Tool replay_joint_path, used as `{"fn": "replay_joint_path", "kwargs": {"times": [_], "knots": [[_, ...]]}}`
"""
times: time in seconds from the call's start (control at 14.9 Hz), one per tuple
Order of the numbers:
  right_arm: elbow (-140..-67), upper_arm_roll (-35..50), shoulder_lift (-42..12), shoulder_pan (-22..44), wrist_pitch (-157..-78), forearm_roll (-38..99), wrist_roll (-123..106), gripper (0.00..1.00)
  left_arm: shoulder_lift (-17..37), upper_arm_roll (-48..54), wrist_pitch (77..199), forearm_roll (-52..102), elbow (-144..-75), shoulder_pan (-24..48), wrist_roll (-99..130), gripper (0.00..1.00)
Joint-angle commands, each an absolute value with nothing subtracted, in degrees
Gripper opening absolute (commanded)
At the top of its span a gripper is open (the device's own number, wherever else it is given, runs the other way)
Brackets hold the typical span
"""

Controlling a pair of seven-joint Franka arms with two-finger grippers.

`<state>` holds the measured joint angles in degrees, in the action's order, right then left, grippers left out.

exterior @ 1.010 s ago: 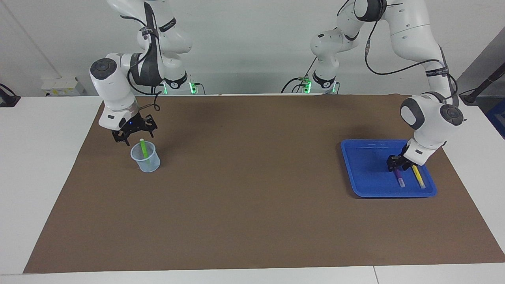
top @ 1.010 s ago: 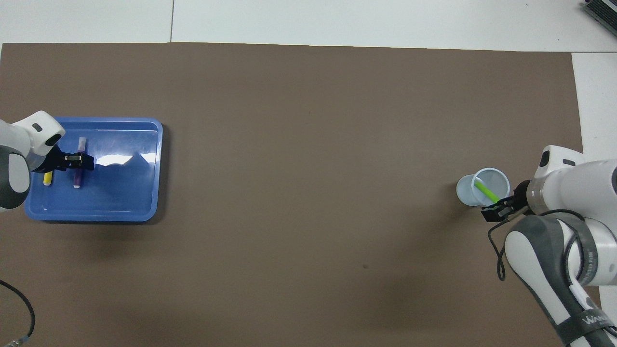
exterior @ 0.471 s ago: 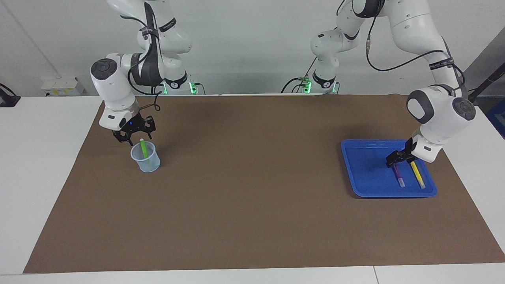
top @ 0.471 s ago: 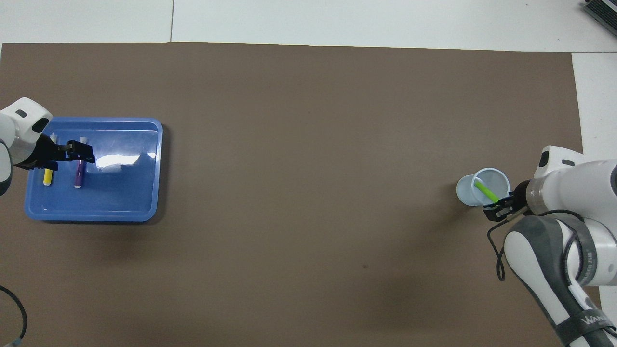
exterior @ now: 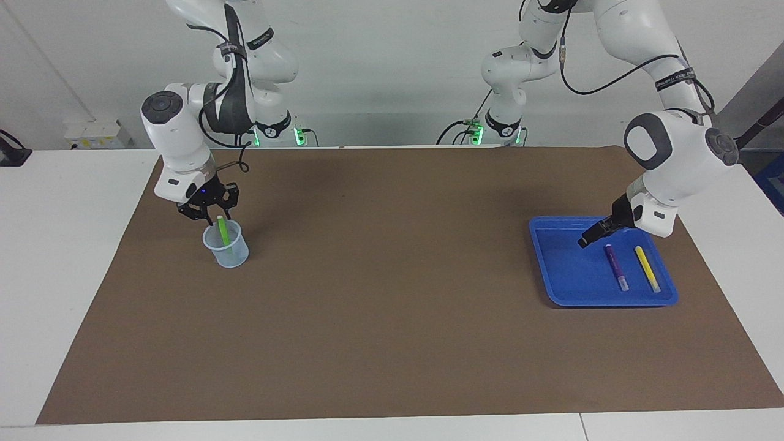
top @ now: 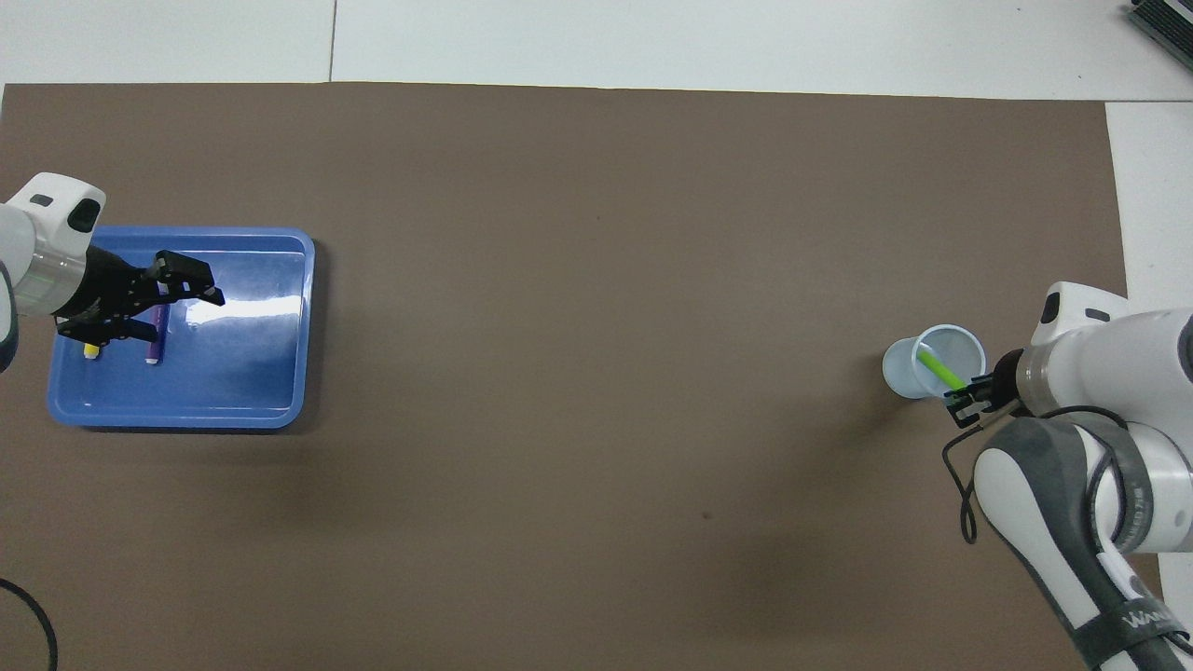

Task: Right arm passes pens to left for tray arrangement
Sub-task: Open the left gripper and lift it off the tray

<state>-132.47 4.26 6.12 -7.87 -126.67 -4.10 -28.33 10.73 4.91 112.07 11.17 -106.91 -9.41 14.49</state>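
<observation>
Overhead view first: the blue tray (top: 280,410) sits at the left arm's end of the table, with the purple pen (exterior: 615,267) and the yellow pen (exterior: 647,269) lying side by side in it, apart from each other. That makes two of three delivered, by the look of it. The left gripper (exterior: 593,234) hangs above the tray with its fingers spread and nothing between them. One to go: the green pen (exterior: 223,232) stands tilted in the small translucent cup (exterior: 227,245) at the right arm's end, and the right gripper (exterior: 210,212) is right at its upper tip. Those fingers are closing but have not clamped the pen yet. Seen from above, the left gripper covers part of both tray pens.
</observation>
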Motion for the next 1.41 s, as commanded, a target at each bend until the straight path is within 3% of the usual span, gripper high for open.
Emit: {"fn": "replay_joint_path", "kwargs": {"times": [0.0, 0.2, 0.54, 0.88, 1.35], "knots": [[-132.89, 4.92, 6.15, -8.61, -126.91, -6.24, -27.33, 0.19, 7.56, 4.22, 109.43, 13.09, -108.02, -5.11, 22.73, 1.00], [-132.89, 4.92, 6.15, -8.70, -126.91, -6.24, -27.42, 0.01, 5.46, 4.22, 107.15, 14.76, -108.46, -1.16, 32.14, 1.00], [-132.54, 4.92, 6.15, -8.44, -126.21, -6.24, -27.51, 0.00, 2.55, 4.22, 105.73, 19.42, -108.54, 4.21, 45.85, 1.00], [-127.98, 4.92, 6.59, -8.00, -118.49, -6.33, -27.51, 0.00, 0.36, 4.22, 106.43, 21.53, -110.21, 12.99, 58.86, 1.00], [-122.35, 5.01, 7.82, -7.82, -108.83, -6.59, -27.60, 0.00, -2.11, 4.22, 106.79, 28.64, -110.57, 17.04, 71.62, 1.00]]}}
